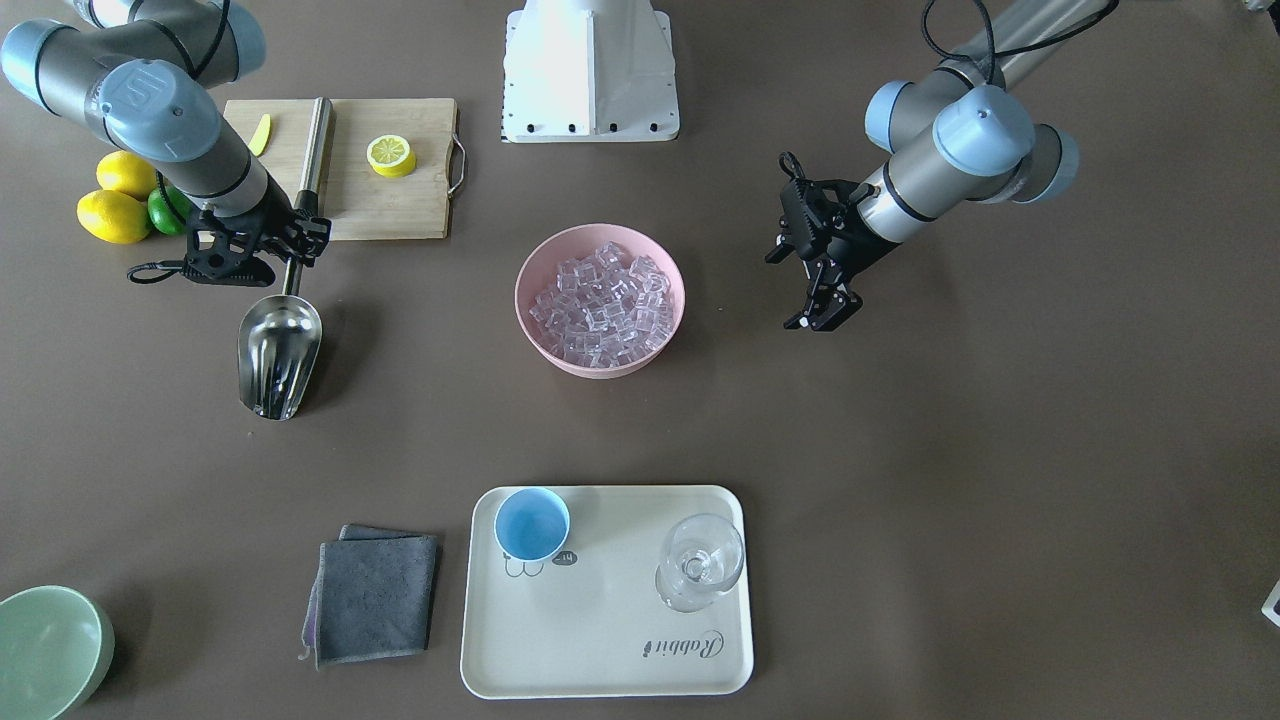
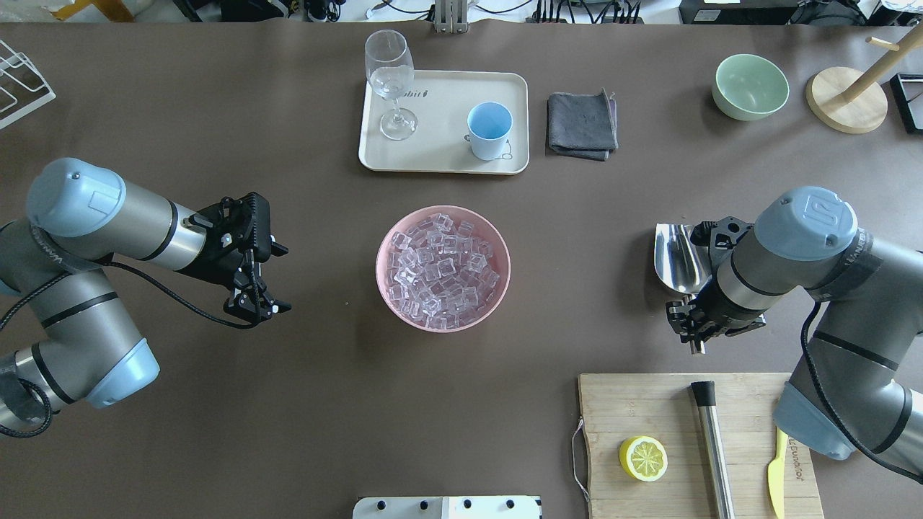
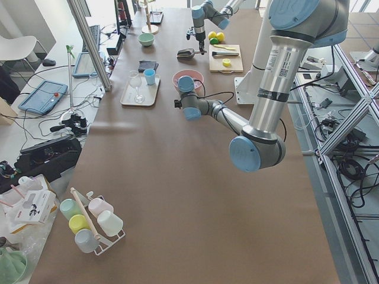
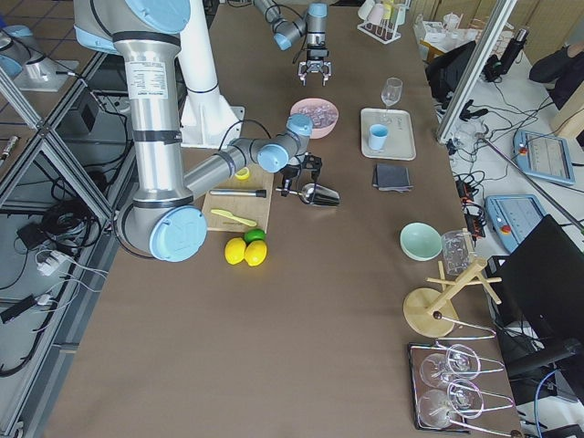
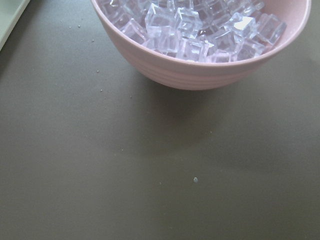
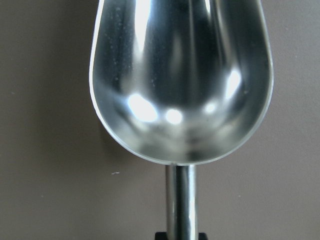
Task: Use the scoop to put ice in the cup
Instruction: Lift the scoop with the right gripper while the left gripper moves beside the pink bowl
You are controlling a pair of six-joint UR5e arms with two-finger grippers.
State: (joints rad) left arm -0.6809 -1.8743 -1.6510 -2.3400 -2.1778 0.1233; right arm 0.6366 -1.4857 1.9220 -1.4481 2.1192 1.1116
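The scoop point(image 6: 181, 80) fills the right wrist view, its shiny trough in the upper part of the frame with nothing in it and its rod handle running down to the bottom edge, where a black finger shows on either side of it. In the front-facing view the right gripper point(image 1: 292, 258) sits at the left of the frame with its jaws closed on that handle, the trough pointing toward the bottom of the frame; whether the trough rests on the table I cannot tell. Just above it a wooden board point(image 1: 400, 210) carries a lemon half point(image 1: 391, 155) and a steel cylinder point(image 1: 316, 150), with two lemons point(image 1: 118, 200) and a lime point(image 1: 168, 210) at the far left. The ice point(image 1: 602, 300) is heaped in a pink bowl point(image 1: 600, 368) at the middle of the frame, well apart from the scoop. The left gripper point(image 1: 822, 318) hangs at the right, its jaws apart and holding nothing, beside the bowl but not touching it. At the bottom centre a cream tray point(image 1: 600, 640) holds the cup point(image 1: 531, 523) in its upper left corner, upright and empty, and a stemmed glass point(image 1: 700, 560) at its right side. A folded grey cloth point(image 1: 372, 597) lies just left of the tray, and a green bowl point(image 1: 45, 650) sits in the bottom left corner.
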